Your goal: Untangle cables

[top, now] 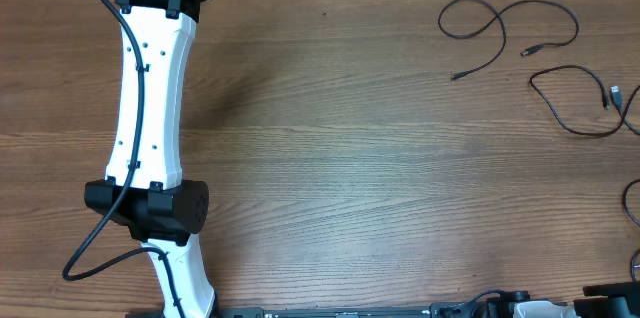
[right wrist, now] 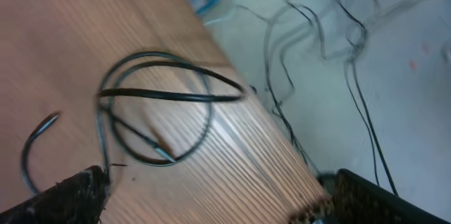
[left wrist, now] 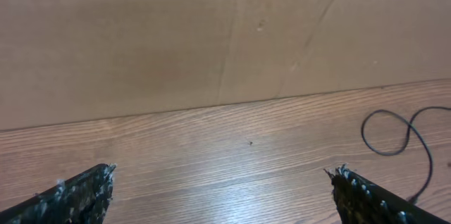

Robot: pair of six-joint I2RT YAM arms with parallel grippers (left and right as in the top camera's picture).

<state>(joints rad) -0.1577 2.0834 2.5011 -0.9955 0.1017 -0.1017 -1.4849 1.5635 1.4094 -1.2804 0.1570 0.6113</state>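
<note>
Right wrist view, near to far: right claw (right wrist: 215, 182) spread to its full width, holding nothing. Just ahead and slightly left, a coiled cable (right wrist: 158, 96): thin, glossy black, round in section, looped about twice, one free end curling off left. Straightest strand parallel to the line between the fingertips, so probably calling for a wrist turn before any pinch. Beyond it, the edge of the wood-grain counter (right wrist: 70, 27), then a pale floor (right wrist: 409, 97) with loose wires (right wrist: 331, 13).

Left wrist view: left claw (left wrist: 222, 175) also wide apart and empty. Bare grained counter ahead, one cable loop (left wrist: 386, 132) far off to the right, plain wall (left wrist: 141, 41) behind.

Overhead view: cables (top: 497, 24) gathered at the counter's far right, well apart from the left arm (top: 150, 98). Right claw judged the nearer.
</note>
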